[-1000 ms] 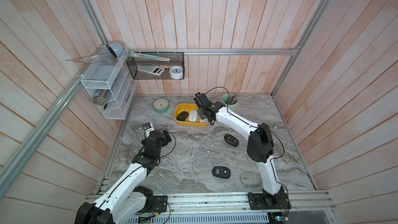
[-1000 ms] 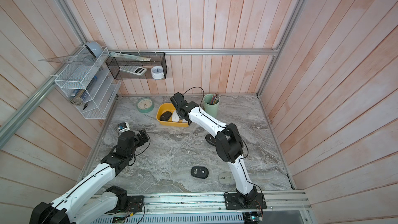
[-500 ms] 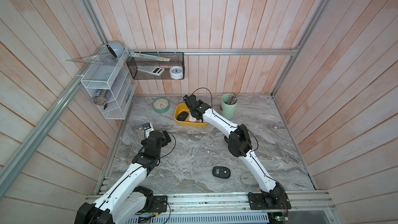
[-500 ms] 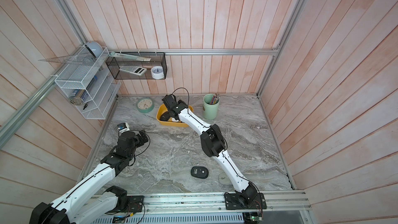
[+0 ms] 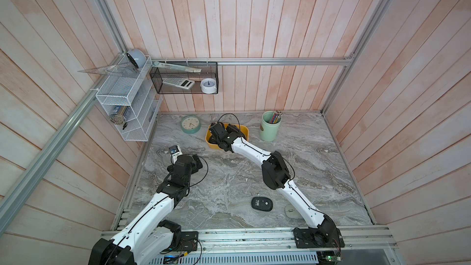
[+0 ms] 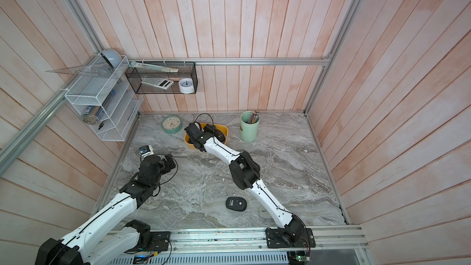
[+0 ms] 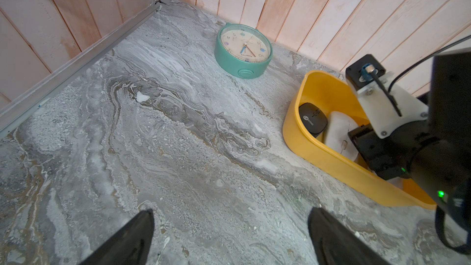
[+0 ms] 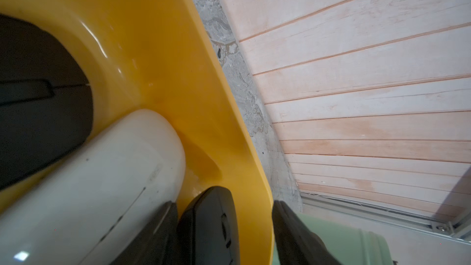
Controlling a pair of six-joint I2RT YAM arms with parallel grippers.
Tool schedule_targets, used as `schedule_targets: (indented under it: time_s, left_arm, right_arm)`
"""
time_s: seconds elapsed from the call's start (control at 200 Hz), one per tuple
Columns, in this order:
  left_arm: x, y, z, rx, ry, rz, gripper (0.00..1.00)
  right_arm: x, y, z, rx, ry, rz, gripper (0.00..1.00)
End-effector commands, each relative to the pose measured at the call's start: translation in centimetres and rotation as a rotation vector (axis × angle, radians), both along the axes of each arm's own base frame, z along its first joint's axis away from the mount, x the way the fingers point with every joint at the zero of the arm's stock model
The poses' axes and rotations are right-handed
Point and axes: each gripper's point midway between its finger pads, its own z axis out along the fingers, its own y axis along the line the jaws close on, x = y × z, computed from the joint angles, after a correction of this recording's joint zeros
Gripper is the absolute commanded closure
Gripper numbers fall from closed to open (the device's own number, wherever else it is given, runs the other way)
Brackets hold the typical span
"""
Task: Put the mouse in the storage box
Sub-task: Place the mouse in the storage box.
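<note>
While poised low inside the shallow mustard-yellow plastic storage box (image 8: 178, 47), parted around the small black plastic mouse (image 8: 209, 225).

Judged past halfway: counts four in the box, with a second black mouse (image 7: 313, 121), a white oval mouse (image 8: 102, 187) and another pale mouse beside this one, and leaves a flat black mouse (image 5: 261, 203) and a pale grey mouse (image 5: 289, 210) out on the grey marble table (image 5: 229, 174). Shows right gripper (image 8: 223, 205) half spread, one finger against the mouse, the other clear, gripping nothing; left gripper (image 7: 229, 238) spread wide, empty. Lies wedged between white mouse and box wall, seemingly tipped on edge, long axis along that wall; cannot tell which end leads.
</note>
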Motion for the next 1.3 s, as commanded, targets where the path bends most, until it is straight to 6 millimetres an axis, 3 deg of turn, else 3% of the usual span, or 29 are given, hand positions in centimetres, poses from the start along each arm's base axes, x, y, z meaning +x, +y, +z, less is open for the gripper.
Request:
schedule_targets:
  time_s: [0.0,0.185,0.195,0.21,0.36,0.565,0.735,0.87,0.97,1.125,1.295]
  left_arm:
    - [0.0,0.3,-0.1,0.012,0.005,0.008,0.00]
    - [0.2,-0.2,-0.5,0.005,0.017,-0.013,0.00]
    - [0.3,-0.2,-0.4,0.004,0.016,-0.013,0.00]
    - [0.3,-0.3,-0.5,0.004,0.019,-0.016,0.00]
    - [0.8,-1.5,-1.2,-0.020,0.041,-0.075,0.00]
    - [1.4,-3.7,-3.0,-0.069,0.107,-0.166,0.00]
    - [1.3,-5.5,-4.9,-0.136,0.230,-0.214,0.00]
    - [0.5,-7.6,-6.2,-0.175,0.348,-0.240,0.00]
    - [-0.5,-10.3,-6.4,-0.163,0.400,-0.296,0.00]
    - [-1.6,-14.4,-5.9,-0.198,0.420,-0.363,0.00]
    - [-1.1,-18.6,-4.6,-0.255,0.391,-0.380,0.00]
  right_arm:
    - [-1.0,0.5,0.2,0.053,0.043,0.001,0.30]
    - [-2.2,0.7,3.2,0.209,0.091,-0.024,0.28]
    - [-2.4,0.7,4.8,0.235,0.079,-0.024,0.28]
    - [-2.5,0.6,5.5,0.256,0.077,-0.027,0.28]
    - [-3.9,-0.6,10.0,0.386,0.077,-0.068,0.27]
    - [-7.1,-4.0,14.1,0.503,0.065,-0.102,0.27]
    - [-10.9,-9.1,16.2,0.627,0.031,-0.143,0.25]
    - [-14.3,-13.8,16.2,0.709,0.014,-0.201,0.25]
    - [-16.7,-17.5,15.9,0.772,-0.010,-0.254,0.25]
    - [-20.0,-22.6,14.1,0.898,0.009,-0.319,0.25]
    - [-23.7,-27.3,11.3,0.921,0.003,-0.386,0.24]
